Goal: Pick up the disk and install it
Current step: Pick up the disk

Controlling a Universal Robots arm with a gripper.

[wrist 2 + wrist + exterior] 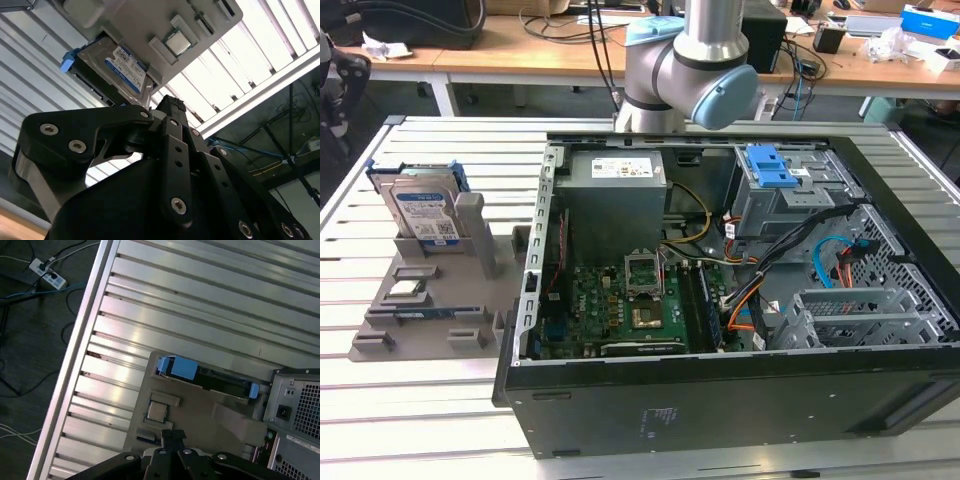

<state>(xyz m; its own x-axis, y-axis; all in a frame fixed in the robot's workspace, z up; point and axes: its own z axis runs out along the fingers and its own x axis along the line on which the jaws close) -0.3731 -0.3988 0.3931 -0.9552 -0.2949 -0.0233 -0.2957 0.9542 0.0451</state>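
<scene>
While your claw (172,435) hung clenched and empty, the disk (205,376) stood edgewise apart from it in a grey holder (200,412), with open slatted table (200,305) beside.

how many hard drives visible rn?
1. The disk stands in the grey holder at the exterior view's left, outside the PC case. More could be hidden inside the drive cage; I can't tell.
</scene>
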